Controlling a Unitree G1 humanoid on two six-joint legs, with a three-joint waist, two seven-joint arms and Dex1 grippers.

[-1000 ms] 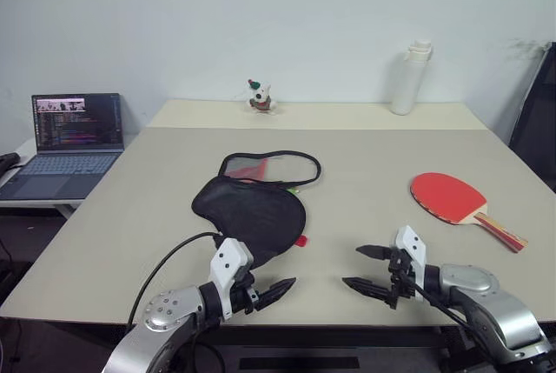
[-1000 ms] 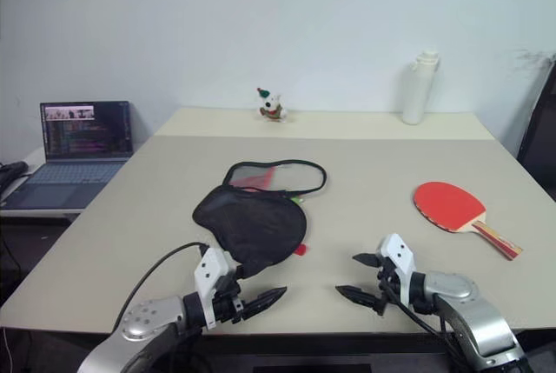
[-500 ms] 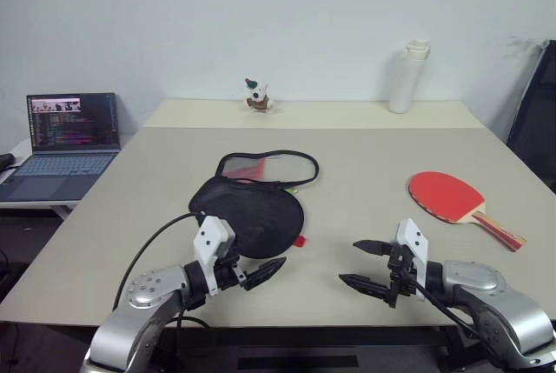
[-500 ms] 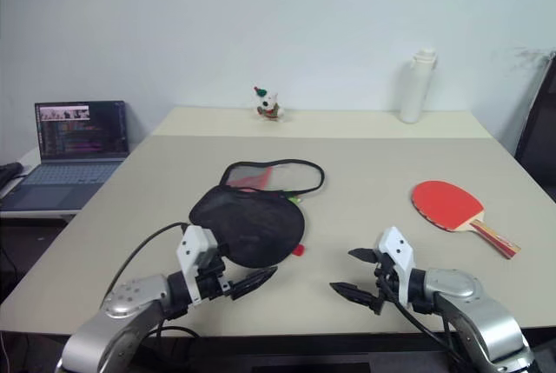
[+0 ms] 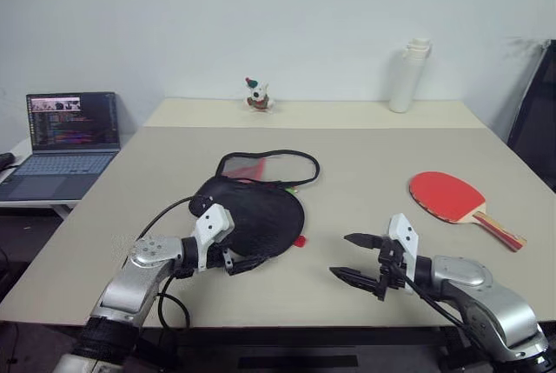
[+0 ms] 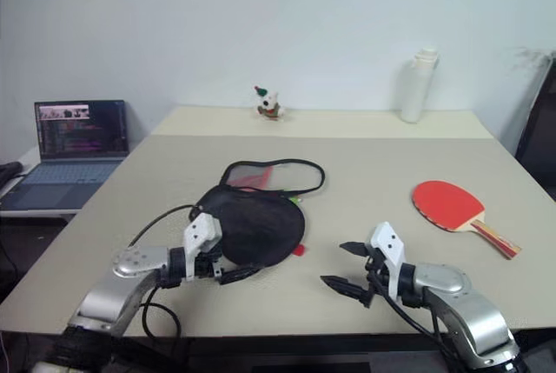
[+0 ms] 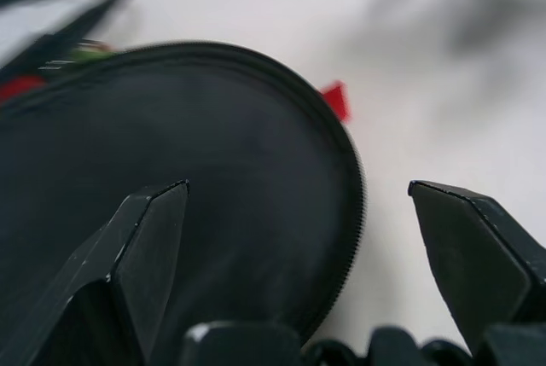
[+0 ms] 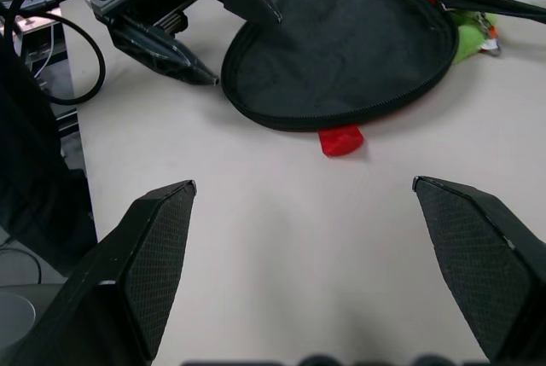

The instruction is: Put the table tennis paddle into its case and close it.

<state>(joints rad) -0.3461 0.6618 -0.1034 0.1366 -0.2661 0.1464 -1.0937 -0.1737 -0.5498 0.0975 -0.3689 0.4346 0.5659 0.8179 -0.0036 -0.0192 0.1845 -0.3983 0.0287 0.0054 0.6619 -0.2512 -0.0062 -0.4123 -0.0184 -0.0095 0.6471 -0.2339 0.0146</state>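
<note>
- Two task items lie on the surface (image 5: 365, 143), well apart.
- Case (image 5: 261, 212): black fabric side up, round, zip-edged, unzipped flap behind; centre-left.
- Table tennis paddle (image 5: 446, 196): round red face, light striped handle; at my right.
- My left fingers (image 5: 248, 261): spread, empty, at the case's near edge.
- My right fingers (image 5: 354, 257): spread, empty.

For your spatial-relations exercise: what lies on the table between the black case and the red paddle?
Only bare table lies between the case and the table tennis paddle, as the left eye view shows.
</note>
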